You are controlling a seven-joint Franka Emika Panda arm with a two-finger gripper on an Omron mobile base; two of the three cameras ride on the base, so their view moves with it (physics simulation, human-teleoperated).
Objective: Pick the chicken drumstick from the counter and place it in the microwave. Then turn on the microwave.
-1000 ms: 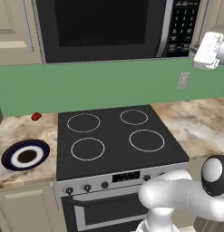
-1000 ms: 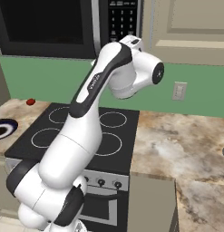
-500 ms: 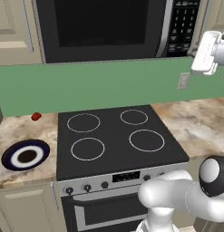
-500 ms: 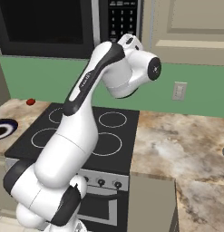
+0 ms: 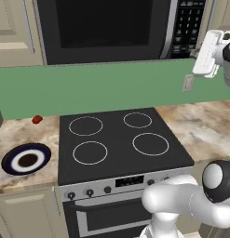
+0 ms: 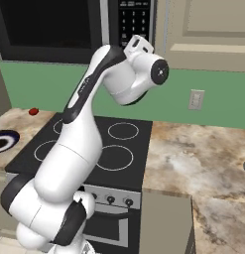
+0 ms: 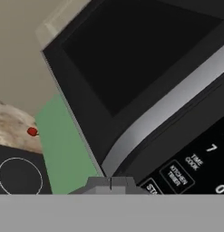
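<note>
The black microwave (image 5: 107,28) hangs above the stove with its dark glass door shut. Its keypad (image 5: 186,25) is on the right. My gripper (image 5: 200,56) is raised beside the keypad, just right of it. In the hand view the door (image 7: 131,54) and keypad buttons (image 7: 195,158) loom close, and my gripper (image 7: 111,182) is shut with nothing between its tips. From the right base view the white hand (image 6: 139,45) sits just under the keypad (image 6: 134,20). The chicken drumstick is out of view. The marbled counter (image 5: 200,130) flanks the stove.
A black cooktop (image 5: 116,139) with white rings lies below. A small bright red object (image 5: 37,119) and a dark-rimmed plate (image 5: 27,159) sit on the left counter. A wall outlet (image 5: 188,82) is on the green backsplash. Beige cabinets flank the microwave.
The hand has crept a little left, closer to the microwave keypad. The gripper stays shut and nothing else has moved.
</note>
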